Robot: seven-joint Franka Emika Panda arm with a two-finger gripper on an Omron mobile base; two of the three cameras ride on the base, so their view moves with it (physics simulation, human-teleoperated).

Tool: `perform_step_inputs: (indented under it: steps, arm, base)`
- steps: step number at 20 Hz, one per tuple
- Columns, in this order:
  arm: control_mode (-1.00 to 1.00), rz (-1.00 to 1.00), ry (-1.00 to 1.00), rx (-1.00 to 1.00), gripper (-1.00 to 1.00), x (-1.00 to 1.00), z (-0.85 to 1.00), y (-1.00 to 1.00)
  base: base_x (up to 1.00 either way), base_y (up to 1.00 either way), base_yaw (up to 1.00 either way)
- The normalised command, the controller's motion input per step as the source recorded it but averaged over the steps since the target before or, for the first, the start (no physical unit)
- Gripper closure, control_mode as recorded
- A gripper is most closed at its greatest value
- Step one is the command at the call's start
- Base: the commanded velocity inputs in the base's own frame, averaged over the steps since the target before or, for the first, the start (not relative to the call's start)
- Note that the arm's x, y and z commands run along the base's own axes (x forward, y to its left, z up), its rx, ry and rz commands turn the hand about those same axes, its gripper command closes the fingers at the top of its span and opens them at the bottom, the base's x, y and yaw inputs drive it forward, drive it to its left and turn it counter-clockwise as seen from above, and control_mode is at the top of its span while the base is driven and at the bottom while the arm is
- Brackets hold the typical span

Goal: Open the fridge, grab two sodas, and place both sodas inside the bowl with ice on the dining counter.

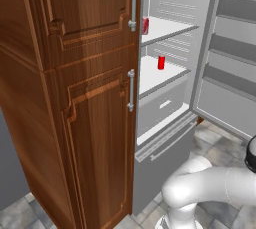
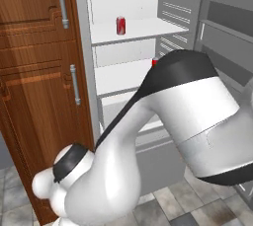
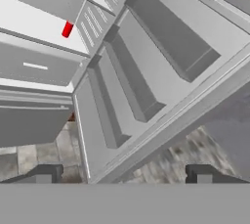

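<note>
Gripper point(image 3: 125, 175) gapes empty; cans point(image 1: 161, 62) at twelve o'clock in fridge point(image 1: 170, 48): light, stiff, slick; grasp mid-body.

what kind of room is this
Most likely a home kitchen: an open fridge with white shelves holding two red soda cans, a tall brown wooden cabinet beside it, and a tiled floor.

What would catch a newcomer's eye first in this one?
The fridge stands wide open beside a tall brown wooden cabinet, its white shelves almost bare. Two red sodas stand out: one soda can on the upper shelf, another can on the shelf below. The open gripper faces the door's shelves, holding nothing.
</note>
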Motion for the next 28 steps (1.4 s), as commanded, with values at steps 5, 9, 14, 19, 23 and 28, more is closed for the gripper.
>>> perform_step_inputs:
  steps: [5,9,14,19,23,28]
  arm:
    - [-1.0,0.0,0.0,0.0,-1.0,-0.05,-0.42,1.0]
    - [-1.0,0.0,0.0,0.0,-1.0,0.0,-0.4,1.0]
    - [-1.0,0.0,0.0,0.0,-1.0,0.0,-0.22,1.0]
    - [-1.0,0.0,0.0,0.0,-1.0,0.0,-0.12,1.0]
    - [-1.0,-0.02,-0.01,0.0,-1.0,0.09,-0.07,1.0]
    - [-1.0,-0.05,0.0,0.01,-1.0,0.14,-0.1,0.94]
  base:
    - [0.0,0.0,0.0]
    - [0.0,0.0,0.0]
    - [0.0,0.0,0.0]
    - [0.0,0.0,0.0]
    - [0.0,0.0,0.0]
    - [0.0,0.0,0.0]
